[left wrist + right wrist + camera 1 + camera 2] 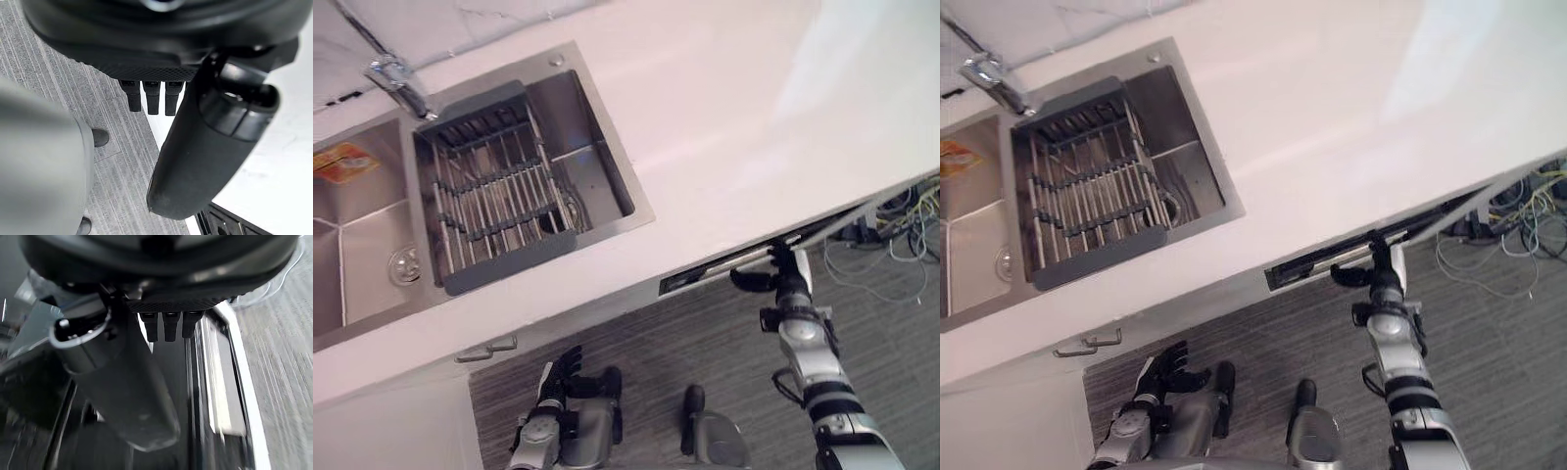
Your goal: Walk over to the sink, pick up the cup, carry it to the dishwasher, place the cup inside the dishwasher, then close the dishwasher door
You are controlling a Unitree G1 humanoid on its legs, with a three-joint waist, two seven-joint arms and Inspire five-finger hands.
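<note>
**Left eye view.** Note the smooth white countertop (pixel 724 108) with a brushed stainless-steel double sink (pixel 597 166) set into it. A dark grey plastic drying rack with metal bars (pixel 494 191) spans the right basin. A chrome tap (pixel 396 83) stands at the back rim. Under the counter's front edge you see the dishwasher door (pixel 705 276) from above, as a dark slot with pale trim, ajar by a narrow gap. Your right hand (pixel 788 286) meets that top edge with its fingers extended and thumb out sideways, grasping nothing. Your left hand (pixel 563 372) hangs low before the white cabinet front, near a small metal pull handle (pixel 487 350). Its fingers are loosely spread and empty. Grey ribbed carpet (pixel 685 333) covers the floor, and a tangle of loose wires (pixel 901 230) lies beyond the door's right end.

**Right eye view.** The layout is the same, and the right hand sits about midway along the slot.

**Left wrist view.** Matte black fingers (pixel 152 98) are relaxed above the carpet, beside the white cabinet face.

**Right wrist view.** The fingers (pixel 168 328) point along the door's glossy dark face, beside its pale rim strip (pixel 244 401). Nothing lies between thumb and fingers. Where the cup lies you cannot tell.
</note>
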